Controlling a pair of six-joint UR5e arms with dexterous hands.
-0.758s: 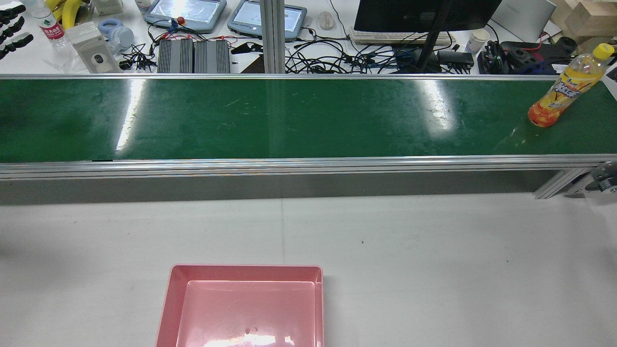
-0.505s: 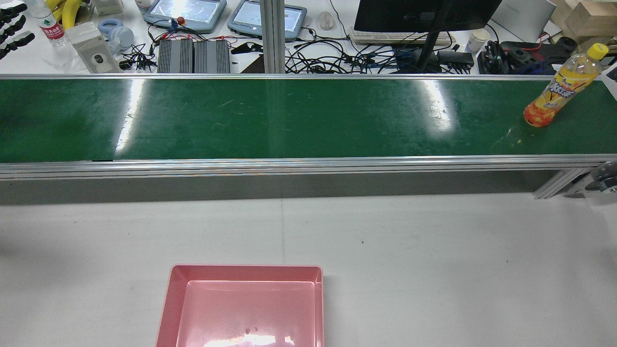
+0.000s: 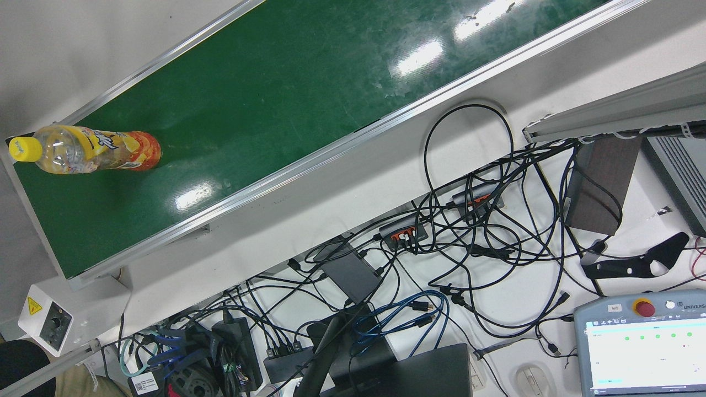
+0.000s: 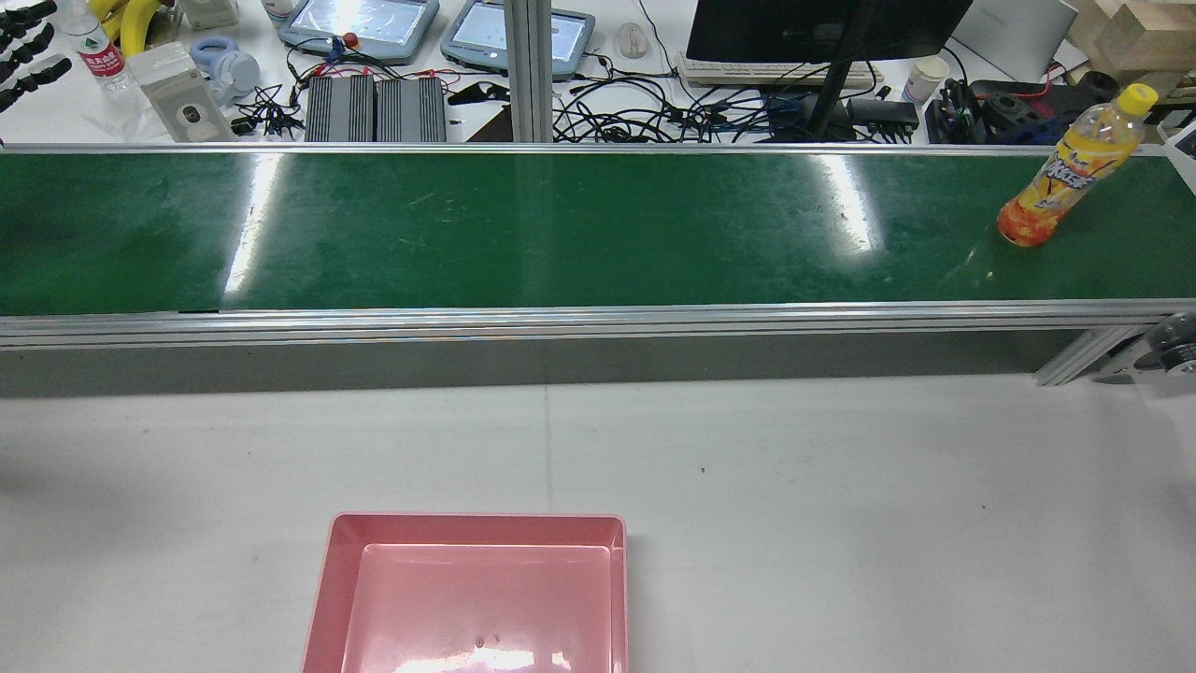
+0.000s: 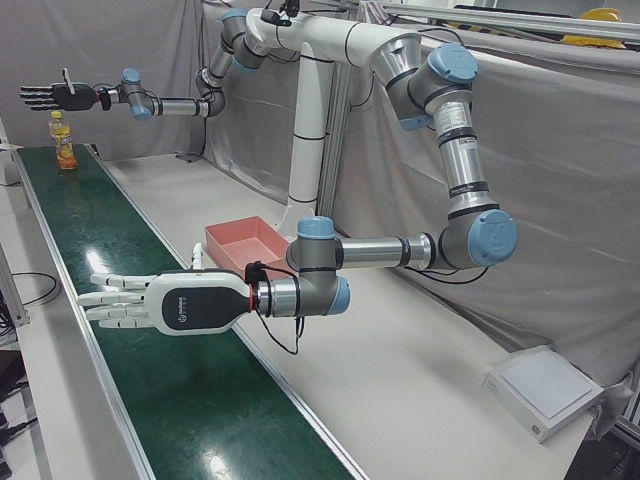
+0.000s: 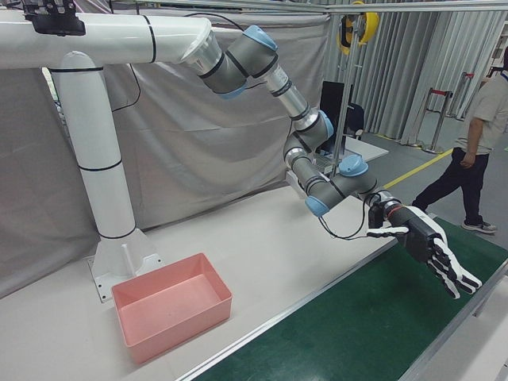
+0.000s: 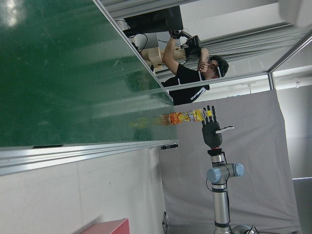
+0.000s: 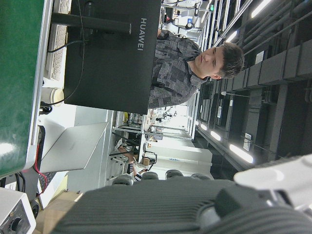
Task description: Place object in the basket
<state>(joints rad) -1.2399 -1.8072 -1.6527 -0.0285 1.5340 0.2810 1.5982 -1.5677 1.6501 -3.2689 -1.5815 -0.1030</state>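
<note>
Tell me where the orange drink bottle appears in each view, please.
Front view: bottle, left end of green belt.
Rear view: far right.
Left-front view: top left, far end.
Left hand view: centre.
Right-front view: absent.
Right hand view: absent.
Shared landmark: the belt.

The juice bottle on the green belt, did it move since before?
Yes. In the rear view the bottle has slid left along the belt, away from the view's right edge and toward the monitor stand. It is upright.

Glossy green belt [image 4: 561, 229] in metal rails, clear plastic bottle [image 4: 1065, 178], smooth pink plastic basket [image 4: 327, 598].
</note>
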